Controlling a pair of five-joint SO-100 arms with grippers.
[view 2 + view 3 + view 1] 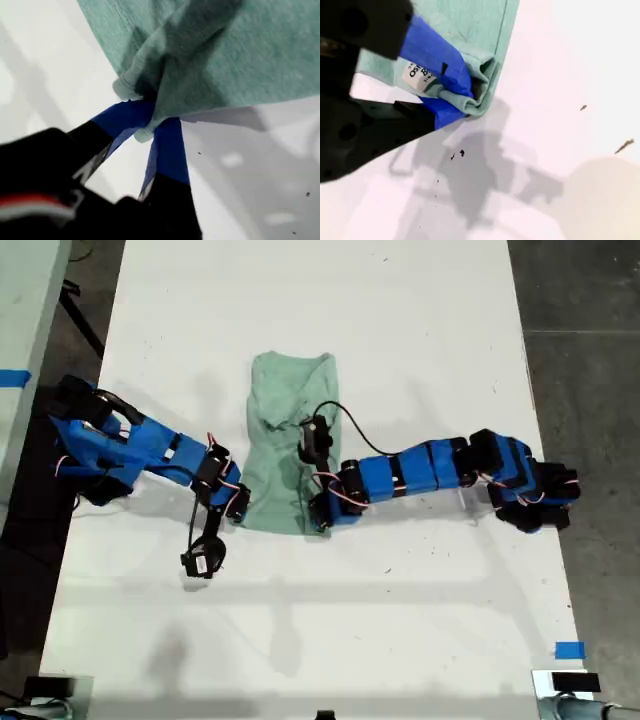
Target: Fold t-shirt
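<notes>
My first claw (150, 122) and my second claw (455, 97) each clamp a hem corner of the t-shirt (285, 430), already narrowed lengthwise; the crosswise fold remains

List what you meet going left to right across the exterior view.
Blue tape strip → one blue arm → t-shirt → other blue arm → blue tape mark.
</notes>
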